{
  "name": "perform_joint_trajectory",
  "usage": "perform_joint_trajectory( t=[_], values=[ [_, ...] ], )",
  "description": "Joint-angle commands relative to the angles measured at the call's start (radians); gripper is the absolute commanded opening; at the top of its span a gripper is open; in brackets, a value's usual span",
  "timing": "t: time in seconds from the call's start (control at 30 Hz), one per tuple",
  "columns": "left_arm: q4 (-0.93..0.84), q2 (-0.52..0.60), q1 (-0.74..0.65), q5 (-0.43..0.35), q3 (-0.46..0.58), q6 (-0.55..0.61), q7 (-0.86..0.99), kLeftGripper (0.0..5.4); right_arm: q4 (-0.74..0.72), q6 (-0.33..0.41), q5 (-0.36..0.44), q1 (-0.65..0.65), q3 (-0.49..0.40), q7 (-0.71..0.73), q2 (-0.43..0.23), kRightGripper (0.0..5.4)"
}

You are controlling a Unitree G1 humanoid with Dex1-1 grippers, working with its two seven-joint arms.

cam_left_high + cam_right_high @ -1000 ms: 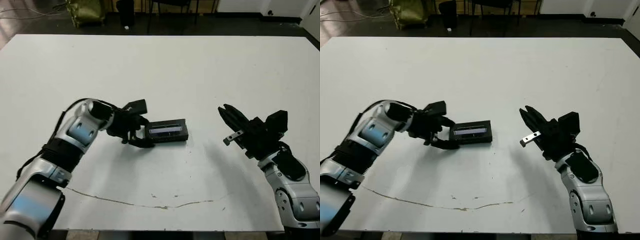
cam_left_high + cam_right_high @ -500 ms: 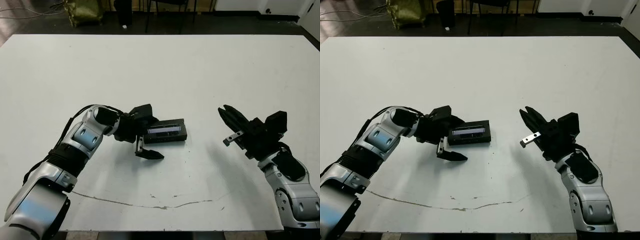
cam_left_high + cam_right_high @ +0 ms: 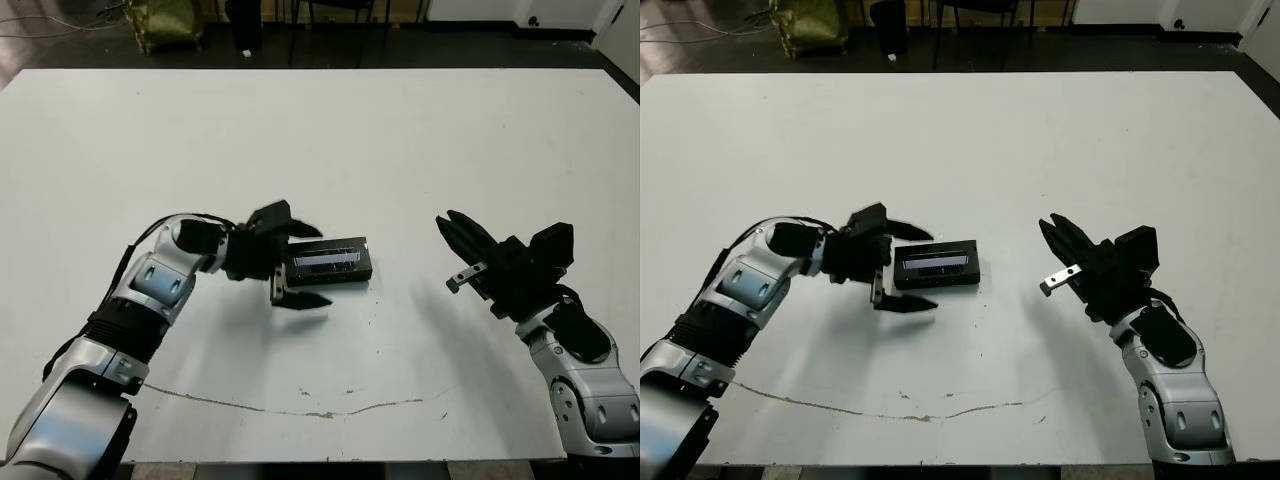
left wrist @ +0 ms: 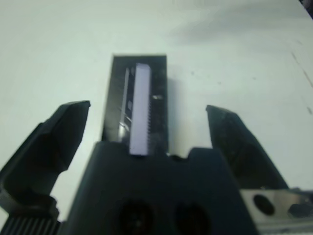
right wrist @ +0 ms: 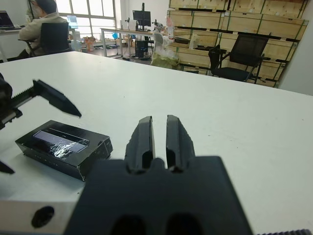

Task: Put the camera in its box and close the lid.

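The black lid (image 3: 328, 257), with its glossy window strip up, sits closed on the box (image 3: 334, 277) at the table's middle. The camera is hidden from me. My left gripper (image 3: 323, 266) is open wide at the box's left end. One of its fingers (image 3: 300, 230) lies past the far side and the other near the front side, both apart from the box. The left wrist view shows the lid (image 4: 139, 93) running away between those fingers. My right gripper (image 3: 443, 220) hovers shut to the right of the box, well apart from it, holding nothing.
A thin crack line (image 3: 300, 408) runs across the white table (image 3: 400, 140) near its front edge. Beyond the far edge are a dark floor, chair legs and a green bag (image 3: 165, 20). A person (image 5: 41, 27) sits at a desk far off.
My left gripper has turned and risen a little at the box's left end, so its fingers now stand on both sides of the box. The right arm has not moved.
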Motion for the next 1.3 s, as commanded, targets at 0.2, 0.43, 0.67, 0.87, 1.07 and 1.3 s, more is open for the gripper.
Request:
perform_joint_trajectory(
  t=[0.2,0.43,0.67,0.87,1.07,1.3],
  values=[
    [0.052,0.047,-0.032,-0.025,0.040,-0.005,-0.056,5.38,0.026,-0.003,0.004,0.015,-0.001,0.014,0.000,0.00],
    [-0.020,0.068,-0.004,-0.065,0.095,0.012,-0.018,5.38,0.007,0.017,0.003,0.018,-0.001,0.006,-0.004,0.00],
    [-0.296,-0.136,0.228,-0.089,0.210,0.045,0.475,4.52,0.017,0.002,-0.001,0.014,0.000,0.006,0.000,0.00],
    [-0.431,-0.209,0.296,-0.068,0.142,0.151,0.616,3.04,0.020,-0.006,-0.004,0.011,-0.002,0.006,-0.001,0.00],
    [-0.475,-0.279,0.338,-0.061,0.101,0.224,0.737,1.54,0.012,-0.002,-0.004,0.015,-0.005,-0.001,-0.002,0.00],
    [-0.524,-0.357,0.370,-0.061,0.061,0.400,0.873,0.02,0.005,0.004,-0.006,0.015,-0.003,-0.008,0.000,0.00]
  ],
)
